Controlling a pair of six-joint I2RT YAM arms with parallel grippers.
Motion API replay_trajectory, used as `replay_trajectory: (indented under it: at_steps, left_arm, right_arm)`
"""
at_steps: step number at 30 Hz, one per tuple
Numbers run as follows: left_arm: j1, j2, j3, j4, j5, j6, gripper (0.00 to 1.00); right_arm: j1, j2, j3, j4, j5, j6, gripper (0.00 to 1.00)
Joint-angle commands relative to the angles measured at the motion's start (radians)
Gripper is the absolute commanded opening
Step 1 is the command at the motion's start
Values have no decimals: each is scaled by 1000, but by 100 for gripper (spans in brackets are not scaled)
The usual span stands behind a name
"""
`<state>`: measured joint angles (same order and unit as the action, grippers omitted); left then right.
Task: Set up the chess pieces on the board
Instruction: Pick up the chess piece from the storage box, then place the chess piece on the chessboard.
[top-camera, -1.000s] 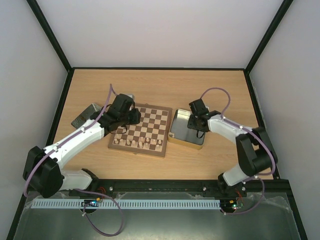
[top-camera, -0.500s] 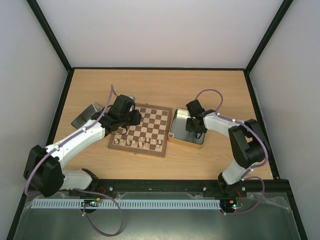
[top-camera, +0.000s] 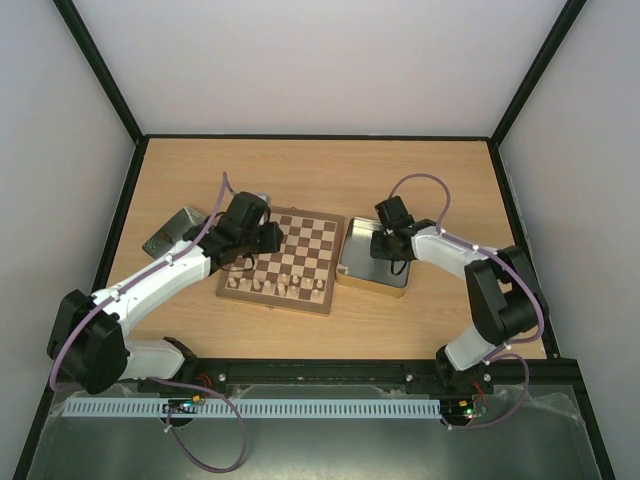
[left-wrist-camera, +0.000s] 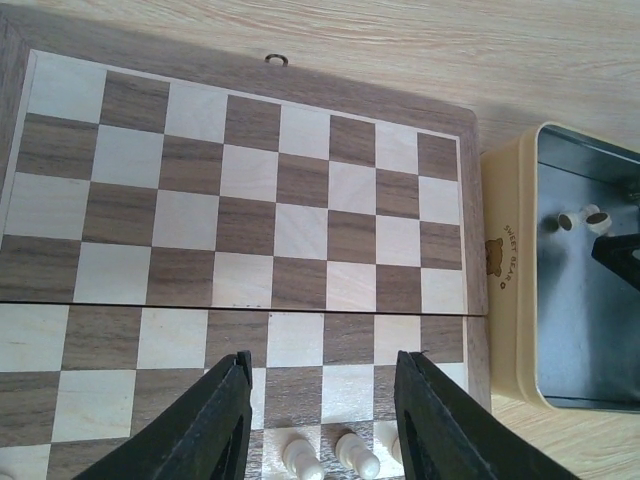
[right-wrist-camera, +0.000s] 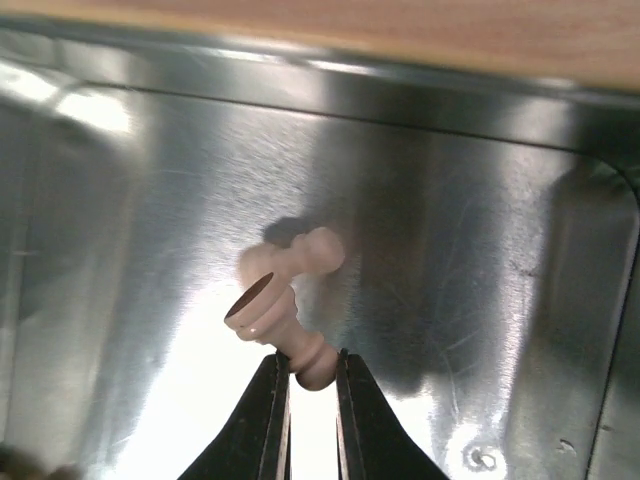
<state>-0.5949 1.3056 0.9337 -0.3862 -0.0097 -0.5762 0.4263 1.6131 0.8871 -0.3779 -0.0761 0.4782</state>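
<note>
Pinching the head of a tilted pale pawn (right-wrist-camera: 280, 335), the right gripper (right-wrist-camera: 308, 372) sits inside the gold tin (left-wrist-camera: 505, 300), its jaws clamped on the piece. A second pale piece (right-wrist-camera: 318, 250) lies on the tin floor just beyond. The left gripper (left-wrist-camera: 322, 370) hovers over the board (left-wrist-camera: 250, 200), jaws apart and empty, above the near row of pale pieces (left-wrist-camera: 300, 455).
</note>
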Motion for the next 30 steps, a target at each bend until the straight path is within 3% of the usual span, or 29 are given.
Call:
replay_trajectory:
  at_steps: [1,10,14,20,27,30]
  left_arm:
    - [4,-24,-13,23,14,-12,43]
    - [11,-27,-5,75,129,-76,48]
    - [15,-25,-3,165,262,-145,62]
    - [18,-12,-25,339,420,-247,74]
    - [21,45,-59,468,543,-321,77]
    - [21,60,-74,517,567,-355,72]
  right_arm:
    - [-1,-105,-29,71,-36,-19,4]
    - [19,-272,-85,172,-158,-61,4]
    - [67,-310,-84,228,-241,-94,4]
    - [152,-307,-64,314,-379,-120,4]
    - [230,-277,-2,349,-444,-153,4]
    - [250,-262,20,350,-446,-159,4]
